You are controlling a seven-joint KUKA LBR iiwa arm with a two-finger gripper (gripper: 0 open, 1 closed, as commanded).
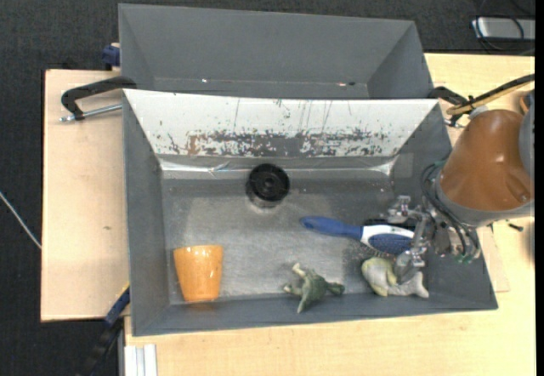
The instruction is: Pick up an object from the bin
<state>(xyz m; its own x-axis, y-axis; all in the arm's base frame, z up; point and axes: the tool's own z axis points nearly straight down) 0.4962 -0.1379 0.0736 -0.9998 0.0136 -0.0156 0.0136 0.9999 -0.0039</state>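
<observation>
My gripper point(407, 236) is low at the bin's right side, open, with one fingertip point(399, 212) above and one below the bristle end of a blue-and-white brush point(333, 229). The brush lies flat with its blue handle pointing left toward the bin's middle. Just below the gripper, near the front right corner, lies a cream-coloured toy figure point(382, 275), close to the lower finger. A small green dinosaur toy point(313, 287) lies left of it along the front wall.
An orange cup point(199, 272) lies on its side in the front left corner. A black round disc-like thing point(269, 184) sits by the back wall, left of centre. The arm with its orange cover comes in over the right rim.
</observation>
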